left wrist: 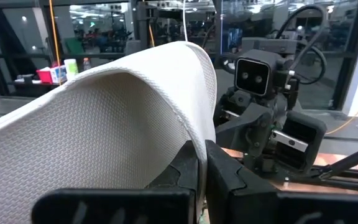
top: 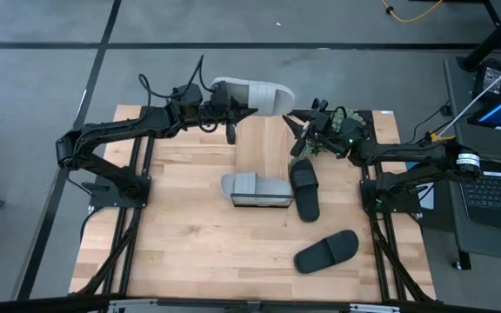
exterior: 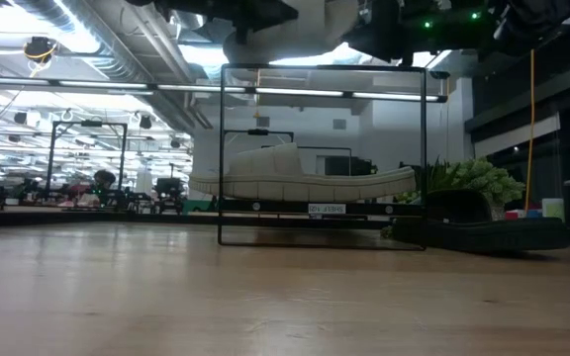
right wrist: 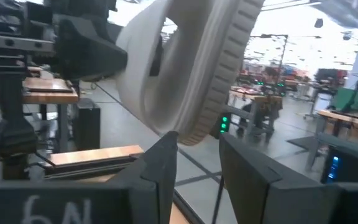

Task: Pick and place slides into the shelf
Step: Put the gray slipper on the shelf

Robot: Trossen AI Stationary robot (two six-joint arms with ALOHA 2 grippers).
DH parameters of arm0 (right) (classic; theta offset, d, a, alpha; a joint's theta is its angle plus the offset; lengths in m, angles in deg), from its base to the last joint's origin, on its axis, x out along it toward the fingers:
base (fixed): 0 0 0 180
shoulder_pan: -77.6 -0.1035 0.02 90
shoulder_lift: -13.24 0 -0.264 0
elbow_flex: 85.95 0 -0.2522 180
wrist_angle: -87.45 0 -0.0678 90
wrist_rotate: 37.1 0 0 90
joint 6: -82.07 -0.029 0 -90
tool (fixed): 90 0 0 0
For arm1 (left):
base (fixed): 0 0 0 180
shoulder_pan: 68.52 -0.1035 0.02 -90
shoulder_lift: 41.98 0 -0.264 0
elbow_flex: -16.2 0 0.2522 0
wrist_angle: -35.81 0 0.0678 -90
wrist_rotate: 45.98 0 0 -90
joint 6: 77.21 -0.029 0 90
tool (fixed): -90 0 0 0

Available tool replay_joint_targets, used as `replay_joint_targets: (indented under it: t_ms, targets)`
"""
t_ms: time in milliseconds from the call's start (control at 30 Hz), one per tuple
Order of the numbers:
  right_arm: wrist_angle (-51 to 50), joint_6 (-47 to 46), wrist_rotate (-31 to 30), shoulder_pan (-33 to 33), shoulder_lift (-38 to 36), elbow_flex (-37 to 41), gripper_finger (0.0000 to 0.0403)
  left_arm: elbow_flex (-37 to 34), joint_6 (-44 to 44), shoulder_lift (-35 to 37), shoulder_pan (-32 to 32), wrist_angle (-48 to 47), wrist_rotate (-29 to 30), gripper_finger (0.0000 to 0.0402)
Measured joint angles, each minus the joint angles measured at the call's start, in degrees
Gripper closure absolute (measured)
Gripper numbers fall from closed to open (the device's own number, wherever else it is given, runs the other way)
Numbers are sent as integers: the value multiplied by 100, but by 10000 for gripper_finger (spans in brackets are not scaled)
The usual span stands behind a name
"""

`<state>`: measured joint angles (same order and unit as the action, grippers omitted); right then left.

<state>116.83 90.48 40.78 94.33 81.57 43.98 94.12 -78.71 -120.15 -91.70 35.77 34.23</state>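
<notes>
Light grey slide point(top: 255, 94), held aloft at the upper centre of the high view, above the far end of the shelf point(top: 263, 143); gripped by the closed left hand point(top: 230, 111) at its near side edge. Right hand point(top: 301, 122) is placed at the slide's right end, fingers parted, sole edge between them. Second grey slide point(top: 255, 189) is lodged in the shelf; two black slides point(top: 304, 189) are laid on the table point(top: 190, 243).

The big light grey rubber slide point(left wrist: 98, 118) runs off the left wrist picture's edge, and the small green potted plant point(top: 342, 126) hides under the right arm
</notes>
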Motion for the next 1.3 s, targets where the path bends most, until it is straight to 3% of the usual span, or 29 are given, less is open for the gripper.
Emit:
replay_joint_targets:
  t_ms: [133, 500, 800, 1300]
  targets:
    - [164, -37, 306, -2, -1, 4, 280, 0, 45, -75, 84, 69, 36, 401]
    - [351, -34, 294, 24, -7, 7, 284, 7, 145, -419, 224, 609, 34, 401]
    - [522, 85, 346, 168, -2, 7, 362, 9, 143, -498, 268, 622, 12, 400]
    - [545, 384, 433, 182, -47, 9, 365, 4, 28, -518, 253, -36, 283, 333]
